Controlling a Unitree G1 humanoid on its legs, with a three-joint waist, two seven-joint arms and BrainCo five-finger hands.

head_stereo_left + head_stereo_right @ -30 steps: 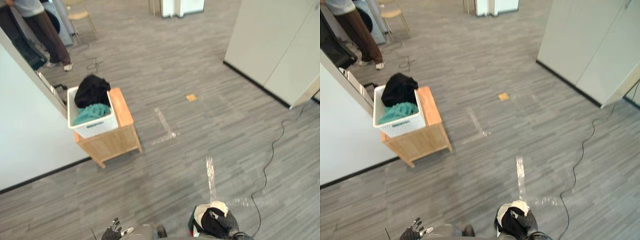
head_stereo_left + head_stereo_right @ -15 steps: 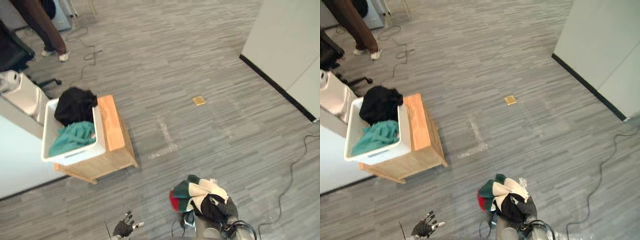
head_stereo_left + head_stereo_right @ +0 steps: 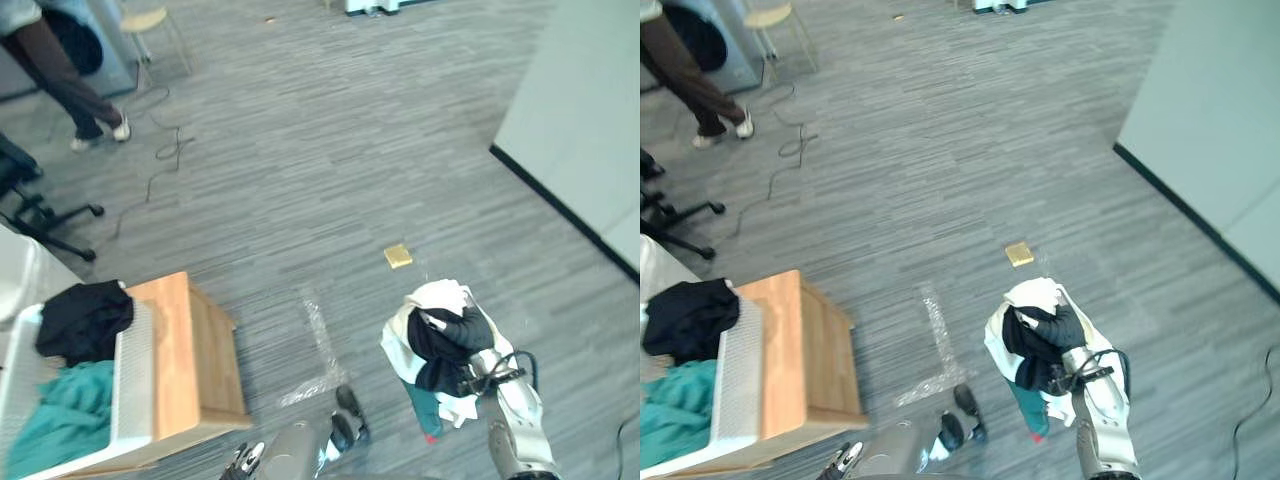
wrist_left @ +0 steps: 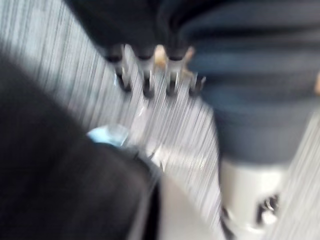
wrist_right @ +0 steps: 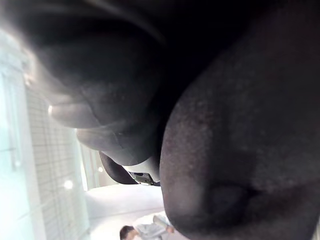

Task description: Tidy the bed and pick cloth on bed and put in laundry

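Observation:
My right hand [image 3: 447, 338] is out in front of me at the lower right, shut on a bundle of cloth [image 3: 430, 385] in white, black, green and red that hangs round it above the floor. Dark cloth presses close in the right wrist view. The white laundry basket [image 3: 132, 372] stands at the lower left on a small wooden table [image 3: 197, 358], with a black garment [image 3: 85, 318] and a teal garment [image 3: 58, 425] inside. At the bottom edge my left hand [image 3: 243, 463] hangs low, its fingers [image 4: 145, 75] straight, holding nothing.
A person [image 3: 60, 85] stands at the far left beside a stool [image 3: 150, 22], and an office chair base [image 3: 40, 215] is near the basket. A yellow square [image 3: 398, 256] and tape marks [image 3: 322, 345] lie on the grey floor. A white wall panel [image 3: 590, 130] runs along the right.
The camera has swung, so the basket now sits at the lower left. My right hand has lifted the cloth bundle higher and further forward. The left hand stays low.

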